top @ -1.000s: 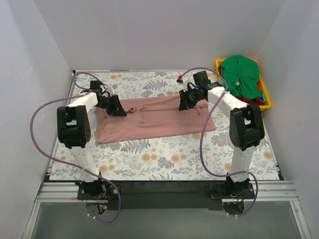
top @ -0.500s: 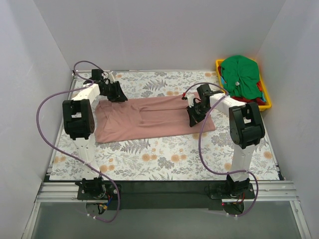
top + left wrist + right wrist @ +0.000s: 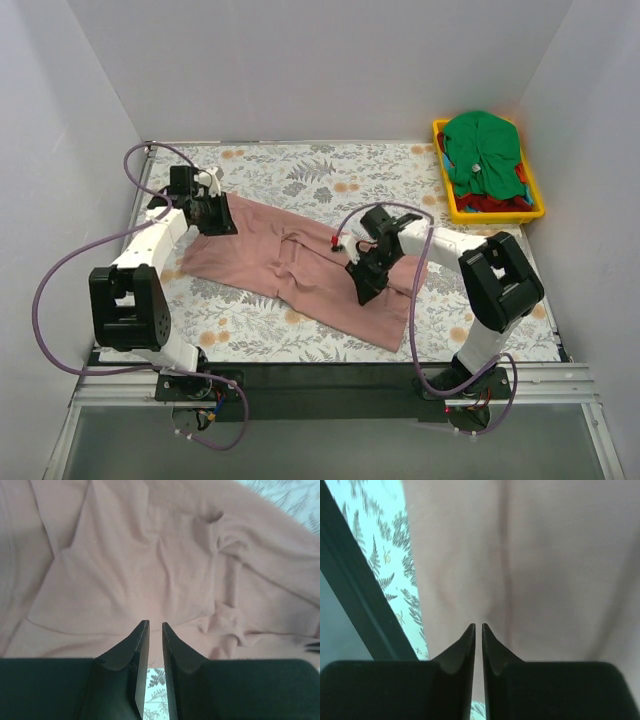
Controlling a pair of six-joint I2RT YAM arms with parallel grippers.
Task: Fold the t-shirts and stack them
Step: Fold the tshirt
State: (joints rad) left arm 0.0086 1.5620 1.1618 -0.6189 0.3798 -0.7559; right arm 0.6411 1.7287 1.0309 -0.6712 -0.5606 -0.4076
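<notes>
The dusty pink t-shirt (image 3: 300,275) lies slantwise on the table, from far left to near right, wrinkled in the middle. My left gripper (image 3: 224,222) is at its far-left end, jaws nearly closed at the cloth's edge (image 3: 155,625); wrinkled pink cloth (image 3: 150,555) fills that view. My right gripper (image 3: 362,290) is low over the shirt's near-right part, jaws almost touching (image 3: 478,626) over smooth pink cloth (image 3: 545,570). The bright green t-shirt (image 3: 482,145) is heaped in the bin, with red cloth (image 3: 490,203) under it.
The yellow bin (image 3: 537,195) stands at the far right corner. The floral table cover (image 3: 320,170) shows behind and in front of the shirt. The table's dark near edge (image 3: 355,595) runs close to the right gripper. White walls close in three sides.
The pink shirt has swung from lying straight across to slantwise. The right gripper moved toward the near edge with the shirt's right end. The left gripper rose at the far-left end.
</notes>
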